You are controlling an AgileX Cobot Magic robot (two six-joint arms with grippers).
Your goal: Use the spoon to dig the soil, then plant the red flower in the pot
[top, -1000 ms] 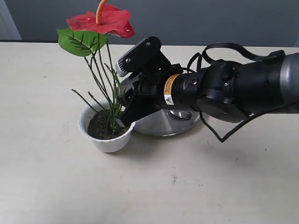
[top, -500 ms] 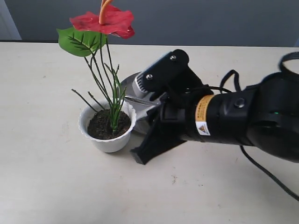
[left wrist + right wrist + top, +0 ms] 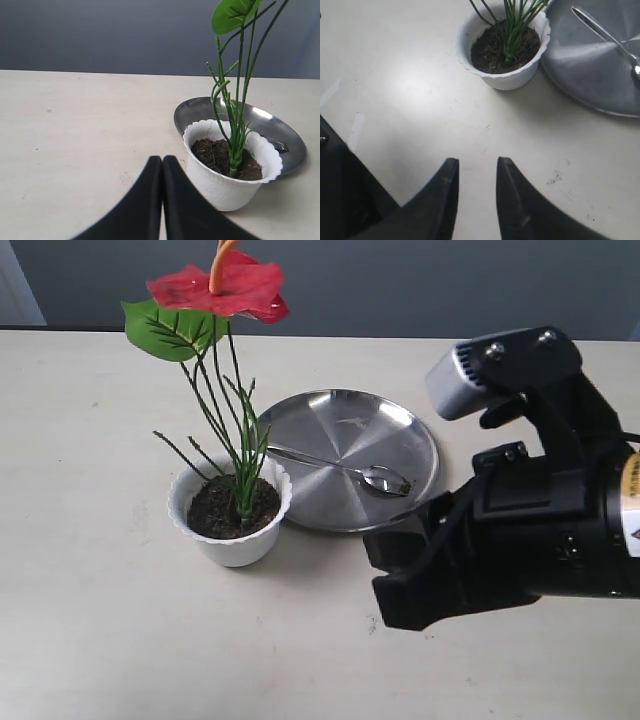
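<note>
The red flower (image 3: 215, 285) stands upright with its green stems (image 3: 240, 460) stuck in the soil (image 3: 215, 512) of the white scalloped pot (image 3: 232, 540). Nothing holds it. The spoon (image 3: 340, 468) lies across the steel plate (image 3: 400, 435), bowl toward the right. My right gripper (image 3: 385, 575) hovers open and empty in front of the plate, to the right of the pot; the right wrist view shows its gap (image 3: 477, 162) over bare table, with the pot (image 3: 505, 80) farther off. My left gripper (image 3: 162, 159) is shut, empty, near the pot (image 3: 227, 185).
The steel plate (image 3: 600, 75) touches the pot's right side and carries only the spoon (image 3: 605, 32). The broad green leaf (image 3: 170, 330) overhangs the pot to the left. The right arm's black body (image 3: 560, 530) fills the lower right of the exterior view.
My right gripper has drawn back from the stems at the pot, toward the front right. The flower stays standing in the soil, and the plate and spoon have come into view.
</note>
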